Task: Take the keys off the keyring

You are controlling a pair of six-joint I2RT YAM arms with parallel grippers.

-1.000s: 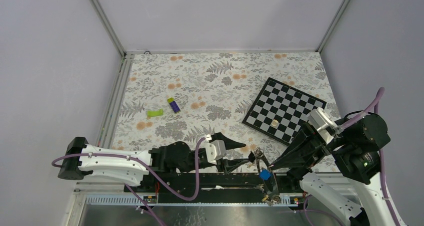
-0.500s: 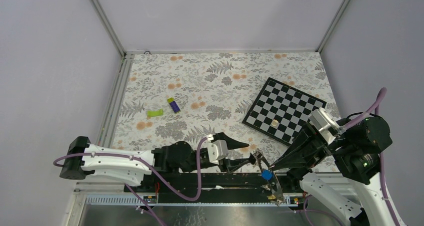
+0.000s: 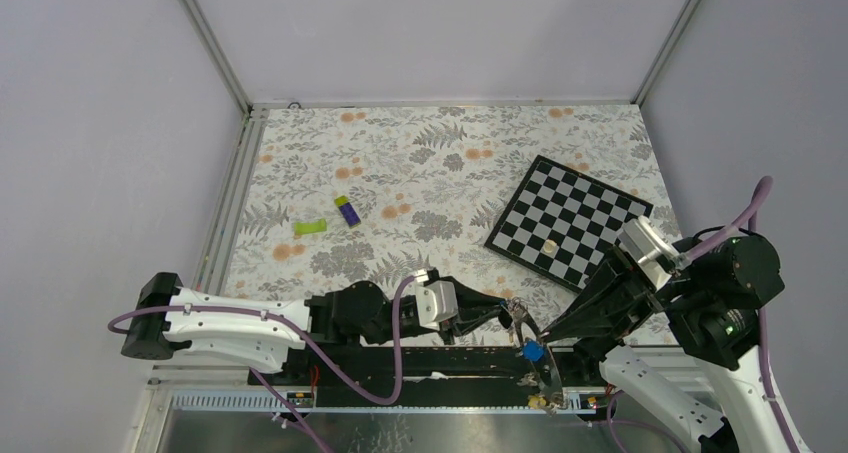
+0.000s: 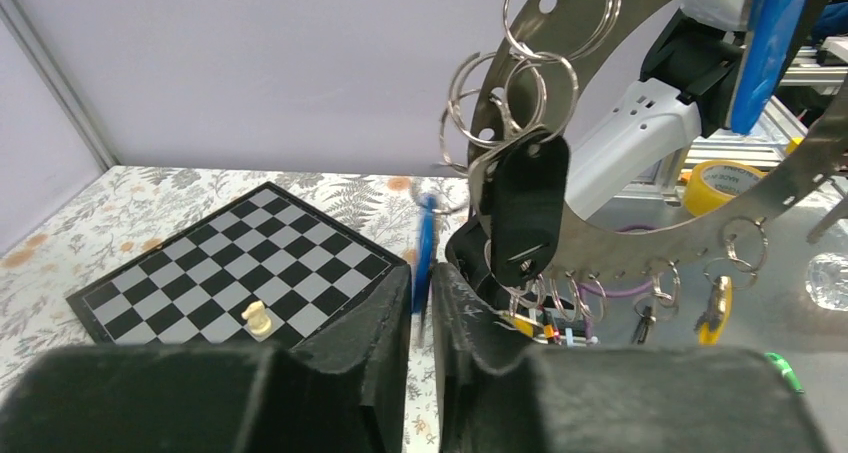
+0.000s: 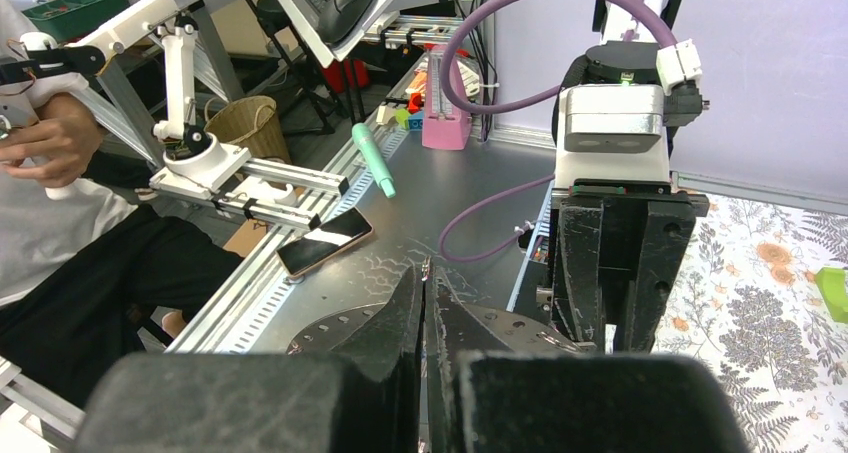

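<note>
The left gripper (image 3: 495,308) has narrowed its black fingers, its arm stretched low and level toward the right arm. A blurred blue key (image 4: 425,238) stands in the slim gap; whether it is gripped cannot be told. The right gripper (image 3: 547,330), angled down-left, is clamped on the large flat grey metal keyring (image 4: 640,238), upright at the floral table (image 3: 420,173)'s near edge, with small metal keys (image 4: 713,308) dangling from it.

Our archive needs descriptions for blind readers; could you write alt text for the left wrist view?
A large flat grey keyring looms upright close to the camera, small split rings and a black-headed key dangling from it. Below, the left gripper has its fingers nearly together, a blurred blue strip in the gap; a chessboard lies behind.
</note>
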